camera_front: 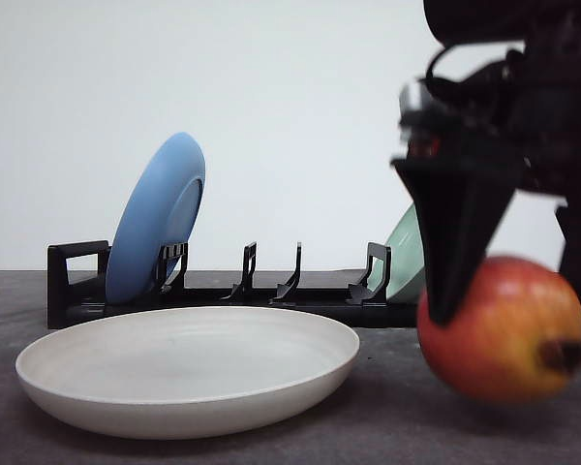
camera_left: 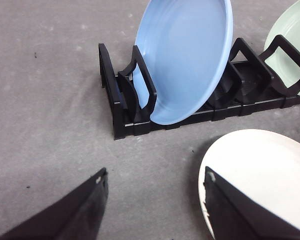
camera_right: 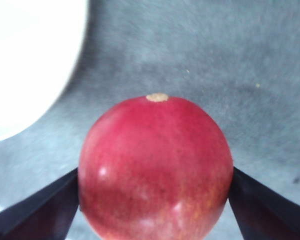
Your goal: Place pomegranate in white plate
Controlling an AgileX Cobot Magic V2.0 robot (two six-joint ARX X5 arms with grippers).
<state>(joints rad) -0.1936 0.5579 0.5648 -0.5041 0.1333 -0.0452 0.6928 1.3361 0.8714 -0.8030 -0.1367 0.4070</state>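
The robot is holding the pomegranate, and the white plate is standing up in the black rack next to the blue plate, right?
Not quite. The right gripper does hold the pomegranate, but the white plate is not in the black rack. The front view shows it lying flat on the table in front of the rack. The blue plate does stand in the rack.

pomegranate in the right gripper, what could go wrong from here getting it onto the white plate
1. The pomegranate is round and smooth, held by the right gripper at its two sides only, so it might slip or swivel in transit.
2. The white plate is shallow with a low rim; released off-centre or from height, the fruit could roll out.
3. The blue plate stands in the rack just behind; a rolling fruit might hit it.
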